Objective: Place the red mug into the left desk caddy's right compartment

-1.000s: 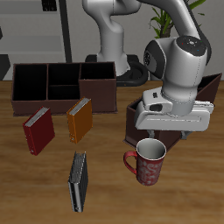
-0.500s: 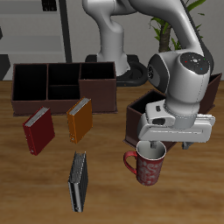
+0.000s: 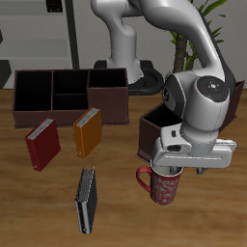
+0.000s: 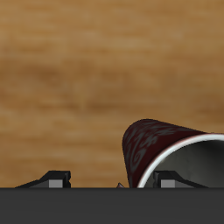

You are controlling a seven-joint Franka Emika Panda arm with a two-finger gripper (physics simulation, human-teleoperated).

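The red mug [image 3: 161, 187] stands upright near the table's front edge, its handle [image 3: 142, 178] sticking out to the side. My gripper [image 3: 178, 168] hangs right over its rim, jaws open and apart, holding nothing. In the wrist view the mug [image 4: 157, 144] shows close up, with its grey-white inside by one fingertip [image 4: 171, 180]; the gripper [image 4: 114, 182] straddles the rim's edge. The right desk caddy [image 3: 152, 126], dark brown and diagonal, sits just behind the mug and is mostly hidden by the arm. Its right compartment is not clearly visible.
A second brown caddy [image 3: 68, 94], squared to the desk edge, stands farther back. A red book [image 3: 42, 145], an orange book [image 3: 88, 132] and a dark book [image 3: 87, 199] lie on the table beside the mug. The robot base [image 3: 130, 58] is at the back.
The gripper has come down and slightly toward the front edge, from above the caddy's near end to just over the mug's rim. The mug has not moved.
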